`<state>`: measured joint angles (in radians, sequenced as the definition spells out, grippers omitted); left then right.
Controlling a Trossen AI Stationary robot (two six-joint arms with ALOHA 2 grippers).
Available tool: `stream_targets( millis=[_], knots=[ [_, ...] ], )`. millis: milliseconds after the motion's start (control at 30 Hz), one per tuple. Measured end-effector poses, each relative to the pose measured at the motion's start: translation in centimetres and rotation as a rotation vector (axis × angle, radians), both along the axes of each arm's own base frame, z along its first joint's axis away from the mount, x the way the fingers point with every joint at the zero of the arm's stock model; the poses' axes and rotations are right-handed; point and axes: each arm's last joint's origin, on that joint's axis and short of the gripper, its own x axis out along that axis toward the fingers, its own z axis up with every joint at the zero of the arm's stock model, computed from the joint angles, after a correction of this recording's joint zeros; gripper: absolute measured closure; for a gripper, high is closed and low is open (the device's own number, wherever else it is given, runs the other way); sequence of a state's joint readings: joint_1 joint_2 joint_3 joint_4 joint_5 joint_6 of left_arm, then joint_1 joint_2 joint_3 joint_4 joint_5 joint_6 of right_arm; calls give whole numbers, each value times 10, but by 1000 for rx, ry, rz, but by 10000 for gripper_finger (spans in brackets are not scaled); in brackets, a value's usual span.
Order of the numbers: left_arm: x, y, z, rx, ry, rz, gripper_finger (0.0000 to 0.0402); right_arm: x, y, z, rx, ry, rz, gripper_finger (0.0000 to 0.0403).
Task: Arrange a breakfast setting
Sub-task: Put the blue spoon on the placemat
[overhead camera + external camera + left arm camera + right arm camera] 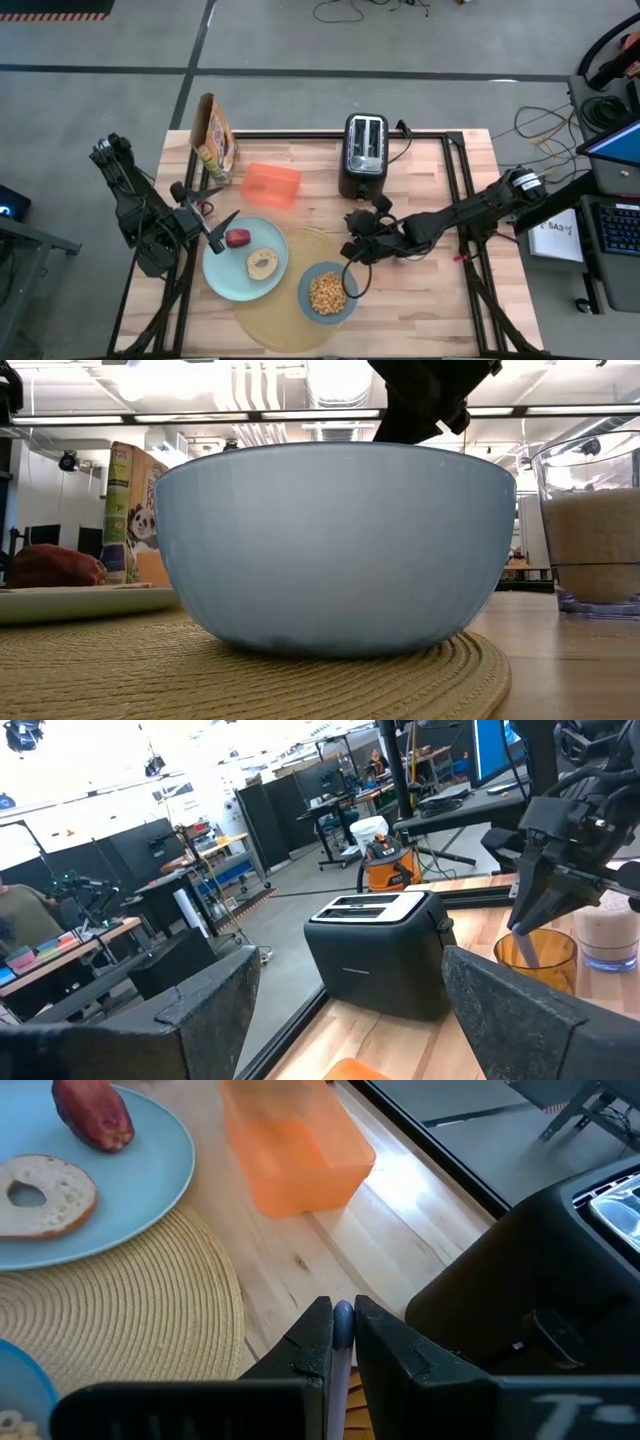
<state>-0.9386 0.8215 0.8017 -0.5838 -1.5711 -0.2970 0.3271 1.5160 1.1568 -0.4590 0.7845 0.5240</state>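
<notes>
The pale blue plate point(225, 278) overlaps the left side of the round tan placemat point(290, 325) and holds the red sweet potato point(238, 238) and the bagel point(263, 264). The blue bowl point(327, 292) of yellow cereal point(325, 291) stands on the mat's right side. My left gripper point(210, 212) is open and empty beside the plate's far left rim. My right gripper point(352, 252) hovers just beyond the bowl, shut on a lavender handle point(342, 1320). It also shows above the bowl in the low view point(430, 395). My right gripper pinches the handle between its two fingers point(312, 1342). A rounded lavender end point(342, 1314) shows at the fingertips, and the handle runs along the fingers. The fingers slant downward from the table's right side. The handle is lifted clear of the table; the rest of it reaches down into an amber cup.
The black toaster point(364, 152) stands at the far middle. The orange box point(271, 185) lies to its left, and a cereal box point(215, 135) stands at the far left. A clear glass with pale contents point(592, 530) shows to the right of the bowl.
</notes>
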Motion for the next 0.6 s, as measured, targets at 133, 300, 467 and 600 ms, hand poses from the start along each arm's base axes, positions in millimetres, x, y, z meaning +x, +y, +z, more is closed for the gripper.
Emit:
stream_targets(
  millis=[133,300,467,600],
  knots=[
    [0,0,0,0,0,0,107,-1,0,1,1,-3,2,374],
    [0,0,0,0,0,0,107,-1,0,1,0,-1,2,374],
    [0,0,0,0,0,0,107,-1,0,1,0,-1,3,375],
    [0,0,0,0,0,0,107,-3,0,4,2,-5,3,375]
  ],
)
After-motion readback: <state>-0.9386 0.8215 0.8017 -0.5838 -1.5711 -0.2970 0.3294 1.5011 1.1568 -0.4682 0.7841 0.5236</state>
